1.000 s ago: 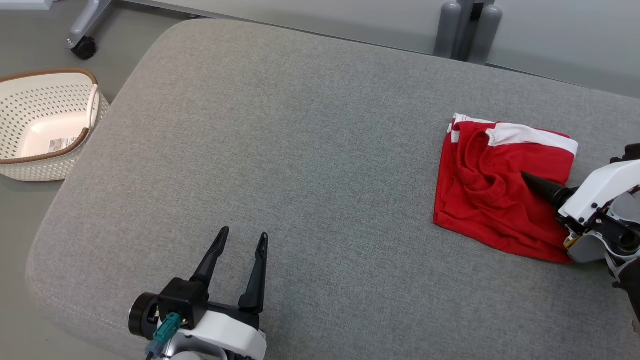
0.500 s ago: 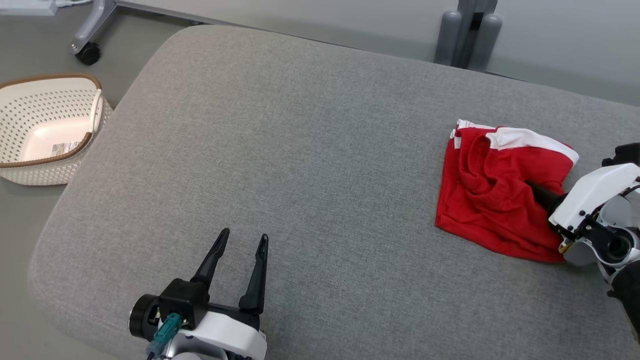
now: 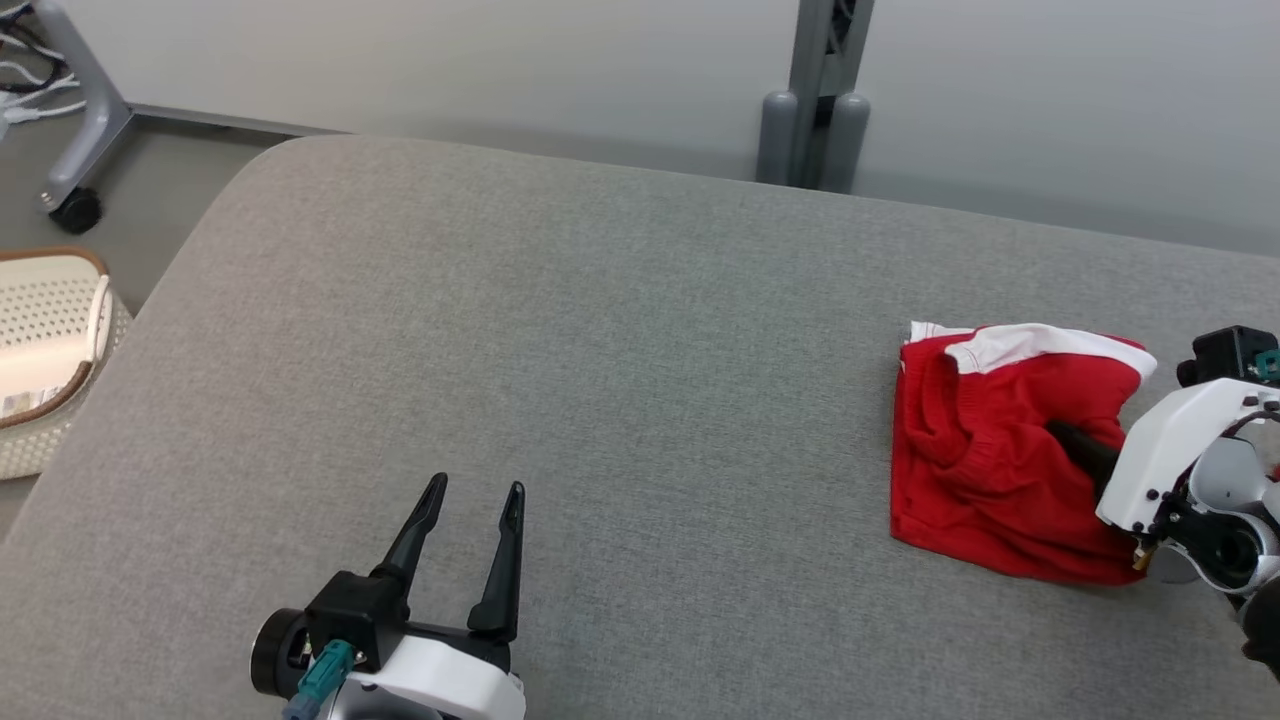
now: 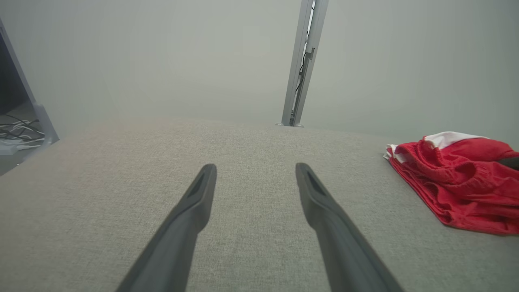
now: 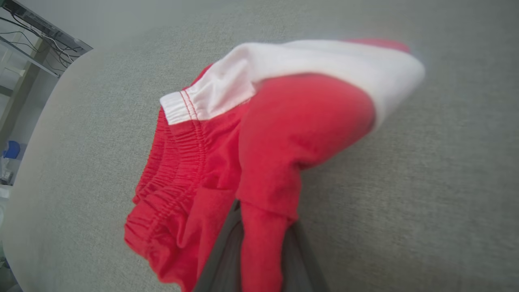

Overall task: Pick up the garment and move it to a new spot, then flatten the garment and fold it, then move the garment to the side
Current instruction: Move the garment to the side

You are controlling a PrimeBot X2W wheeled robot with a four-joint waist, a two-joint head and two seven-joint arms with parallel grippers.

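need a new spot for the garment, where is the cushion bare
The grey cushion is bare across its middle and far side, from its left edge by the basket to the red garment. Also free: the near strip between the left gripper, jaws open, and the garment. Crowded at the right, where the right gripper pinches the garment.

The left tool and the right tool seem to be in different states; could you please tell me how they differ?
The left tool is open and empty; the right tool is shut on the red garment. The left tool points across bare grey cushion; the right tool's tips are buried in fabric. Both have two long dark fingers.
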